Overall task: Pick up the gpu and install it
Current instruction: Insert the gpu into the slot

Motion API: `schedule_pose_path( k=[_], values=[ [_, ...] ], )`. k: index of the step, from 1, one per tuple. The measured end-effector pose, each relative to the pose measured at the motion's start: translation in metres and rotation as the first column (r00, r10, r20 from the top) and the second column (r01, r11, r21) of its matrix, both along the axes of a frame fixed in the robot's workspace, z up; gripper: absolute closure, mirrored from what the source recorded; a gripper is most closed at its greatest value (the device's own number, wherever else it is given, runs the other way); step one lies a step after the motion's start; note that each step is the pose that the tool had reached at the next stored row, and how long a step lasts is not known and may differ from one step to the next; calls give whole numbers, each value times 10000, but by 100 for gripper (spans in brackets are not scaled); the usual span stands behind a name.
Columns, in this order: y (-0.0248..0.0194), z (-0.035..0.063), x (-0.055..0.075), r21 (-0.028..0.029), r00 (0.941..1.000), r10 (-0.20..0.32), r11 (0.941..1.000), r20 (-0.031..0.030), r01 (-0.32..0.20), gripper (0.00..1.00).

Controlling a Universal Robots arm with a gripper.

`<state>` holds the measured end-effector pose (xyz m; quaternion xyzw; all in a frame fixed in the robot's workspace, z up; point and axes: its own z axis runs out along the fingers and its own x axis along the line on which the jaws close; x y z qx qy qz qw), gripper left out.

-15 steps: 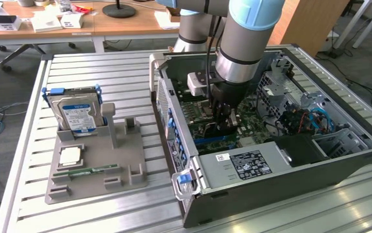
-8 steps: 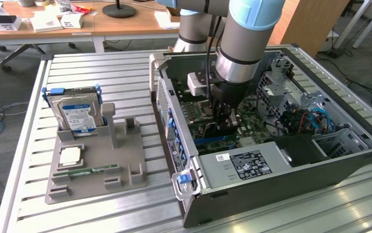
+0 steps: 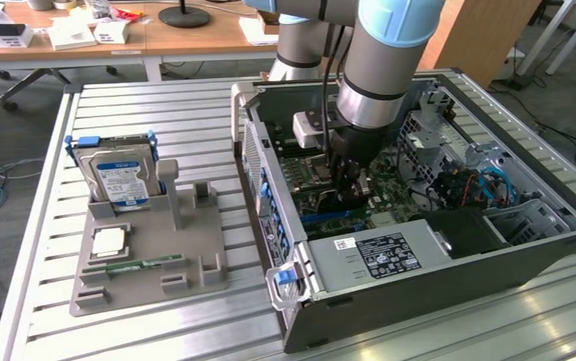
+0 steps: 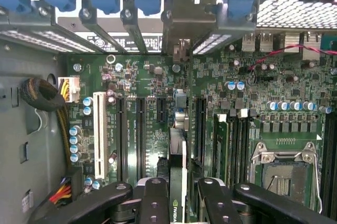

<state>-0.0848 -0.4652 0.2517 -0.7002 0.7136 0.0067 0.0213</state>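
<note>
Open computer case: pincer part-closed, pinching gpu edge-on above motherboard.

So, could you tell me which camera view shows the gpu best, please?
The wrist view: the gpu stands edge-on between the tool's fingers, above the motherboard slots, its bracket end at the case's rear wall. In the exterior view the arm hides most of it inside the computer case.

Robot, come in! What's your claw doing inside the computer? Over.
Black gripper shut on thin green-edged gpu card, edge-on over green motherboard. Pale bracket at rear slots. Nothing blocking.
</note>
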Motion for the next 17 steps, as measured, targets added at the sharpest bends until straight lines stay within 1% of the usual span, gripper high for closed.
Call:
schedule_pose_path(
  k=[3,13,17],
  values=[
    [-1,0,25,0,10000,1,10000,0,-1,74],
    [-2,0,10,0,10000,2,10000,3,-2,74],
    [-10,0,9,0,10000,-1,10000,3,1,74]
  ],
)
